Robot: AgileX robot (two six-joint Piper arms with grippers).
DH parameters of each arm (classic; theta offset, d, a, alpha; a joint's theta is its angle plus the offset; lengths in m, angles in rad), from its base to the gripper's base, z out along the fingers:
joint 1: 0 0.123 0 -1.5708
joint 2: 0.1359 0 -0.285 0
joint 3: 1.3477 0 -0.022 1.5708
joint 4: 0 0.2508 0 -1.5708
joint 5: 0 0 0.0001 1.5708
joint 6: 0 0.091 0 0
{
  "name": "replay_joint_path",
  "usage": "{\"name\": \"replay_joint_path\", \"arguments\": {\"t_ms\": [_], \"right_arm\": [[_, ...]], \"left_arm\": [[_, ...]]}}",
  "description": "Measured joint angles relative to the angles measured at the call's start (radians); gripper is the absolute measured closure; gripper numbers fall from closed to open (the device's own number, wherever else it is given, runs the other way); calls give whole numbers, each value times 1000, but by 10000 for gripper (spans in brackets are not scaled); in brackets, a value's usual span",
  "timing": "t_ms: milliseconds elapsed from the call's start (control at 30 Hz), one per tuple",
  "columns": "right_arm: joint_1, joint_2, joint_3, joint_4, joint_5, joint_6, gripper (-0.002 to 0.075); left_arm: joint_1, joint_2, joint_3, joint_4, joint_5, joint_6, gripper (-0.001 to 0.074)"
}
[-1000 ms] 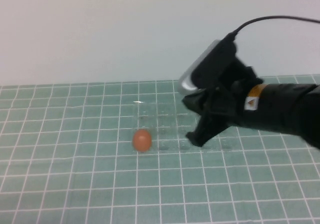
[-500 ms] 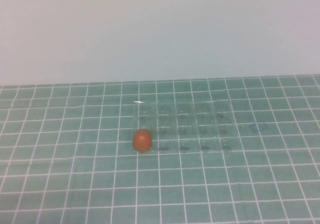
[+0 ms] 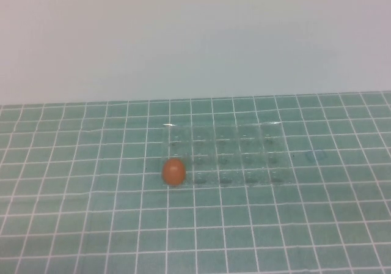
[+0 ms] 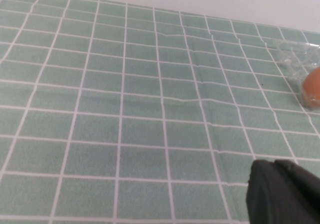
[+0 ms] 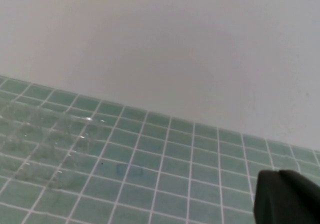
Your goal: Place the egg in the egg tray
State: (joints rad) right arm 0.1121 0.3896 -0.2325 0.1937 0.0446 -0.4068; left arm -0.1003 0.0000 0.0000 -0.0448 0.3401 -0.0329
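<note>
The orange-brown egg (image 3: 173,171) rests at the front-left corner of the clear egg tray (image 3: 244,140), inside its outline, on the green grid mat. The left wrist view shows the egg (image 4: 312,87) against the tray's edge (image 4: 298,58). Neither arm shows in the high view. My left gripper (image 4: 274,163) hangs over bare mat, well to the left of the egg, its fingers together and empty. My right gripper (image 5: 278,174) is off to the right of the tray (image 5: 45,139), its fingers together and empty.
The green grid mat (image 3: 91,225) covers the table up to a plain white wall (image 3: 195,35). A faint blue mark (image 3: 315,155) lies on the mat just right of the tray.
One second ago my right arm hung over the tray's right part; it has since withdrawn out of the high view. The egg and tray have not moved.
</note>
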Motion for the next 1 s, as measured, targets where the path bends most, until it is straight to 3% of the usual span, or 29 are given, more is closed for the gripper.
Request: {"name": "replay_joint_path", "arguments": {"t_ms": [200, 567, 633, 833, 1000], "right_arm": [[-79, -185, 168, 69, -6, 0, 727], [-85, -254, 262, 105, -8, 7, 727], [-87, -280, 262, 56, 5, 59, 727], [-91, -330, 262, -298, 108, 434, 727], [-91, -332, 262, -329, 227, 504, 727]], "left_arm": [[0, 0, 0, 0, 0, 0, 736], [0, 0, 0, 0, 0, 0, 736], [0, 0, 0, 0, 0, 0, 736], [0, 0, 0, 0, 0, 0, 736], [0, 0, 0, 0, 0, 0, 736]]}}
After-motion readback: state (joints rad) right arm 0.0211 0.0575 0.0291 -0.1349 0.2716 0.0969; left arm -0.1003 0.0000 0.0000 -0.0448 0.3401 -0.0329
